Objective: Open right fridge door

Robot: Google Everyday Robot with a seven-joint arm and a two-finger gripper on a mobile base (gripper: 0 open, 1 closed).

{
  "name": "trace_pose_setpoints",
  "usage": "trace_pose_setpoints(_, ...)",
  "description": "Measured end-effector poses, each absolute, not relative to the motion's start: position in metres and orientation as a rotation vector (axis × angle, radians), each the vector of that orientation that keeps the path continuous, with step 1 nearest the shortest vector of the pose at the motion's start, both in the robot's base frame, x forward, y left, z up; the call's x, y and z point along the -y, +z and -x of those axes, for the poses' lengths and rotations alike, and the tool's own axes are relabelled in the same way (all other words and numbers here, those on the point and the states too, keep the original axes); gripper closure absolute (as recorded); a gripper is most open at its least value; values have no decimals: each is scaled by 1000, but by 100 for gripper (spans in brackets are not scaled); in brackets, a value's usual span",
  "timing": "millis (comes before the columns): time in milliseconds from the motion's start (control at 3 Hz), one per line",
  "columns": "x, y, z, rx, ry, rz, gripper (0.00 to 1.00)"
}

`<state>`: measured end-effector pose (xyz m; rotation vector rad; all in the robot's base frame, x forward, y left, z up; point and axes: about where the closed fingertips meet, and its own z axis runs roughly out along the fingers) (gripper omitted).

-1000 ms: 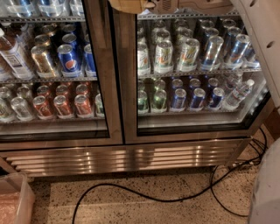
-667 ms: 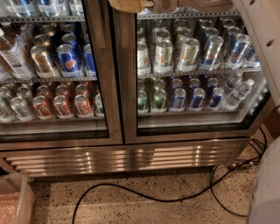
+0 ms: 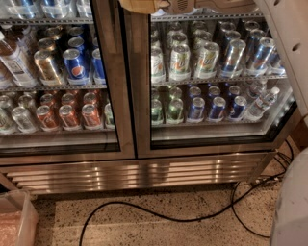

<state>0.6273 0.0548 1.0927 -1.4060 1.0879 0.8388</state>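
Observation:
The right fridge door (image 3: 140, 96) is a glass panel in a brushed steel frame and fills the middle and right of the camera view. It lies flush with the left door along the centre seam. Behind its glass stand rows of green and blue cans (image 3: 207, 57). My gripper (image 3: 144, 5) shows only as a tan part at the top edge, in front of the door's upper left corner. My white arm (image 3: 284, 43) slants down the right side.
The left glass door (image 3: 57, 72) shows blue Pepsi and orange cans. A steel vent grille (image 3: 139, 175) runs under both doors. A black cable (image 3: 168, 216) loops across the speckled floor. A clear plastic bin (image 3: 17, 221) sits at lower left.

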Motion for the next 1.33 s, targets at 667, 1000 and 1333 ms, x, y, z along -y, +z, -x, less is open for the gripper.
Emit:
trace_pose_setpoints(667,-54,1098,-626,-1080,846,1398,100)
trace_pose_setpoints(1000,-54,1099,-624,-1077,853,1399,100)
trace_pose_setpoints(1333,-53,1099,-627,-1077,853,1399,100)
